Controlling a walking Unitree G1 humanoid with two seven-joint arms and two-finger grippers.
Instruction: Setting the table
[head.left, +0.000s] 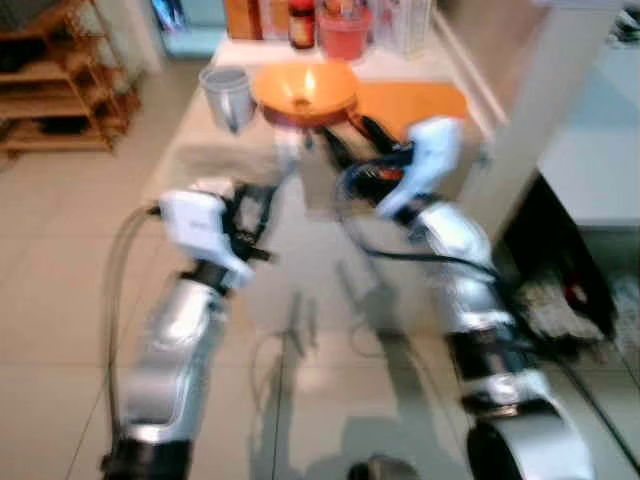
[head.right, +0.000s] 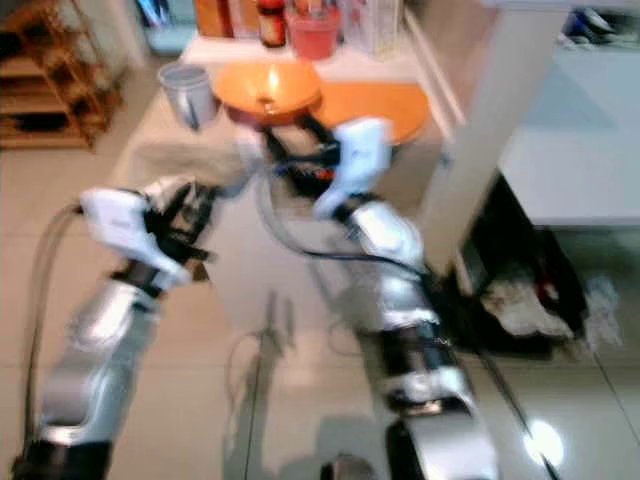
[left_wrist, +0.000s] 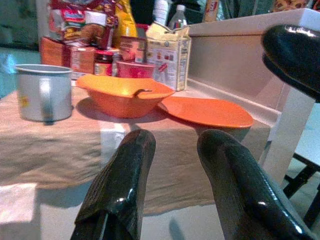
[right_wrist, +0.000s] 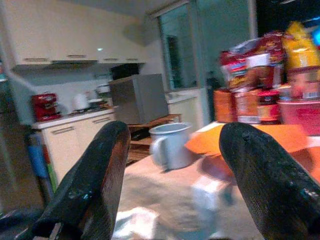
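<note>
Just short of the table's (head.left: 190, 165) near edge, both grippers hang empty, left gripper (left_wrist: 175, 165) narrowly parted, right gripper (right_wrist: 175, 165) wide. Beyond them stand one orange bowl (left_wrist: 122, 95), one orange plate (left_wrist: 207, 111) beside it, and one grey mug (left_wrist: 42, 92).

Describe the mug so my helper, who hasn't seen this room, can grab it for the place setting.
Start at the table with the beige runner, where jars and food packets stand along the far edge. Near its middle sits an orange bowl, with a flat orange plate on one side. The mug stands on the bowl's other side: grey metal with a handle, the only non-orange dish.
</note>
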